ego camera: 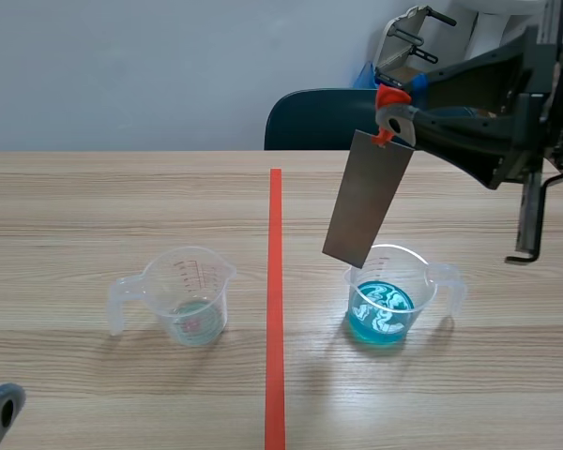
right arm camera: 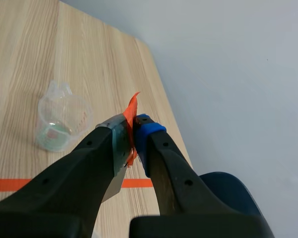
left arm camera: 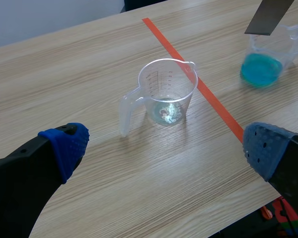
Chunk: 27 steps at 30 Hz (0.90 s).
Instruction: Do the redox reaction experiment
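Hanging from the right gripper [right arm camera: 133, 131], clamped at its orange-taped end, a grey metal strip [ego camera: 366, 202] dips over the blue cup [ego camera: 394, 319], maybe touching the rim. Left gripper [left arm camera: 166, 146] sits wide open, empty, near the clear cup [left arm camera: 166, 94].

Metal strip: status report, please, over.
Left gripper open, low by clear beaker. Right gripper shut on metal strip, tilted over blue beaker, not dipped. Red tape line between them.

Metal plate [ego camera: 368, 202] above right beaker [ego camera: 415, 281], left beaker [ego camera: 192, 286] apart
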Tool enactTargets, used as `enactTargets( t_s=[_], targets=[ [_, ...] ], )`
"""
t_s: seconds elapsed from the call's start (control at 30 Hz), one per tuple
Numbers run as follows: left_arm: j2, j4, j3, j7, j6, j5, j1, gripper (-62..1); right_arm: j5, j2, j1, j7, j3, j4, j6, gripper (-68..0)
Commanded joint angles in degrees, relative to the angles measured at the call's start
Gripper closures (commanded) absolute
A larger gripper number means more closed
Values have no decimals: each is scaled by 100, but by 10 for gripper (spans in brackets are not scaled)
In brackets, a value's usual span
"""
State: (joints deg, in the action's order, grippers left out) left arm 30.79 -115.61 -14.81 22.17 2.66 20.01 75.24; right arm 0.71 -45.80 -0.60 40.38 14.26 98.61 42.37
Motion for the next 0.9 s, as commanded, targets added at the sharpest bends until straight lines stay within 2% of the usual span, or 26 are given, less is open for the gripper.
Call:
enactTargets(
  t_s=[0.0, 0.2, 0.57, 0.87],
  targets=[
    [-28, -61, 0, 94, 7, 35, -4, -623, 103, 76, -278, -61, 61, 66, 35, -8],
    [-28, -61, 0, 94, 7, 35, -4, -623, 105, 568, -817, -684, 640, 66, 35, -8],
    [-28, -61, 0, 96, 7, 35, -4, -623, 111, 1478, -1646, -1530, 1565, 66, 35, -8],
    [-28, -61, 0, 98, 7, 35, -4, -623, 151, 2061, -2037, -2124, 2214, 57, 35, -8]
  ],
)
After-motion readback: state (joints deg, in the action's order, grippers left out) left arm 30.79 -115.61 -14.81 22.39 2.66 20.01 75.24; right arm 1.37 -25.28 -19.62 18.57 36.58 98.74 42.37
